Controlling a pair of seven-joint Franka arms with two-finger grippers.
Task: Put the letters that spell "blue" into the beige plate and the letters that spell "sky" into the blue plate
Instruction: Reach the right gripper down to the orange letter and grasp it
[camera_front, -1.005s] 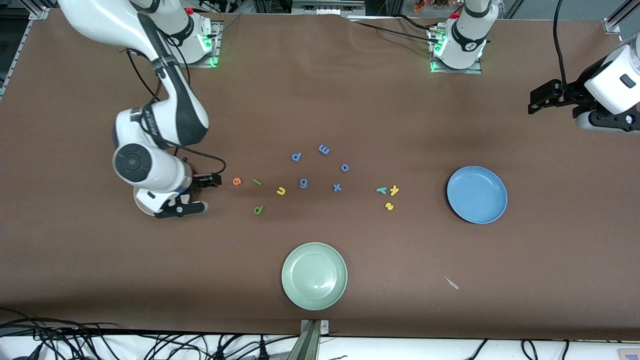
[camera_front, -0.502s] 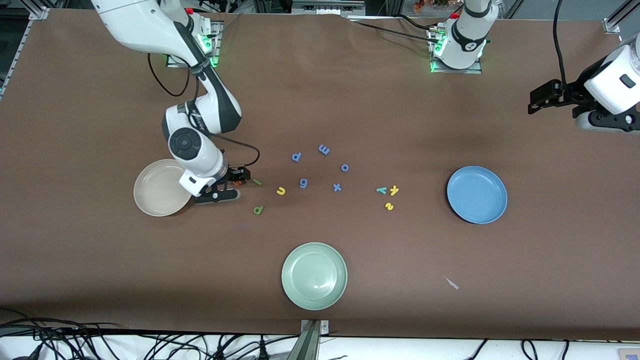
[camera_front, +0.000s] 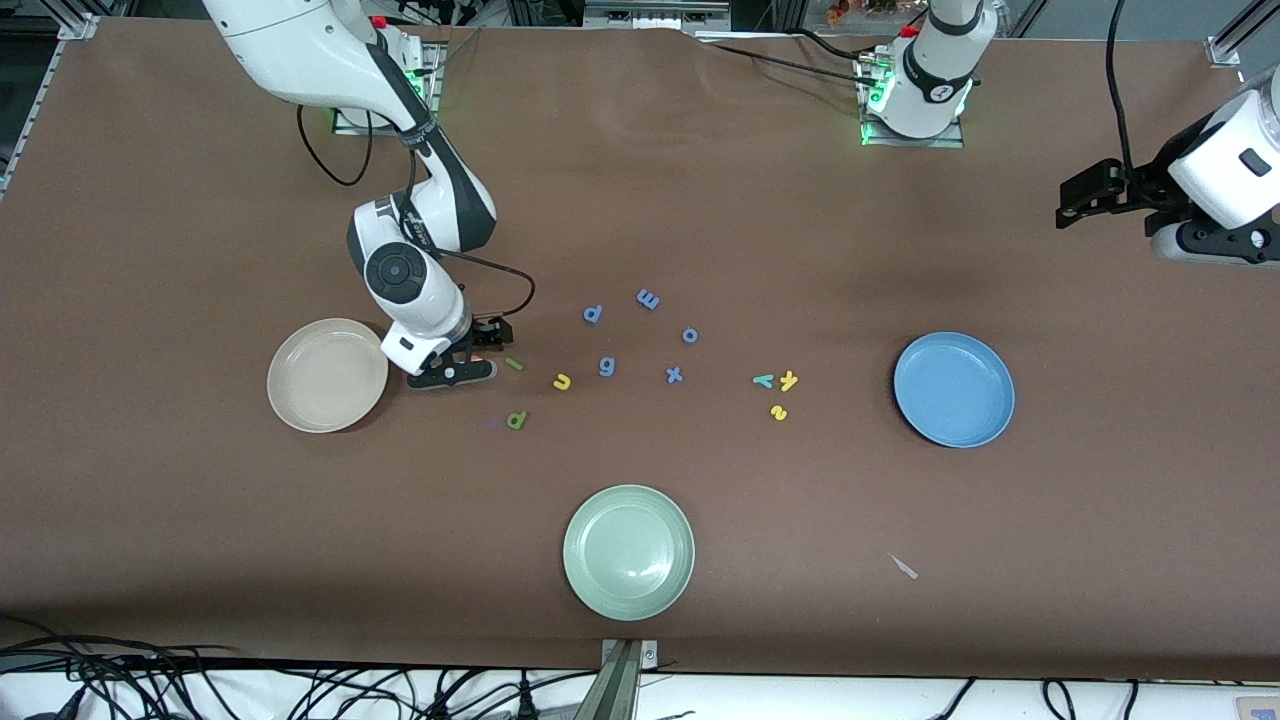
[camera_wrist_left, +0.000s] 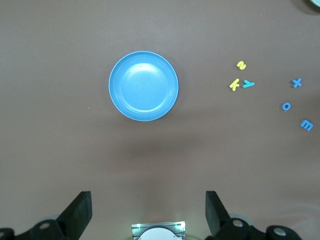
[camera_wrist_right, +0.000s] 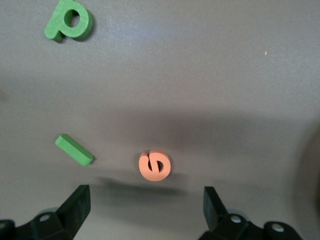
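Right gripper (camera_front: 470, 360): low over the table (camera_front: 700, 200), just beside the beige plate (camera_front: 327, 375) on its side toward the letters. Fingers spread wide, holding nothing; in the right wrist view the gripper (camera_wrist_right: 145, 212) hangs over the orange e (camera_wrist_right: 155, 166), with the letter between the two fingers (camera_wrist_right: 75, 207) and untouched.

Letters for "blue", all flat on the table, none in the beige plate:
- orange e: under the right gripper, hidden in the front view.
- green l (camera_front: 514, 364): just beside the gripper, on the side away from the beige plate.
- yellow u (camera_front: 562, 381): past the l, farther from the beige plate.
- dark green b (camera_front: 516, 420): nearer to the front camera than the l.

Letters for "sky", clustered toward the blue plate (camera_front: 954, 389), well apart from the beige plate: teal y (camera_front: 763, 380) touching or just beside yellow k (camera_front: 789, 380); yellow s (camera_front: 778, 412) nearer to the front camera.

Five blue letters (camera_front: 607, 367) scattered between the u and the y. Green plate (camera_front: 628, 551) nearest to the front camera.

Left gripper (camera_wrist_left: 147, 212): waiting high at the left arm's end of the table, fingers apart, empty, blue plate in its wrist view.
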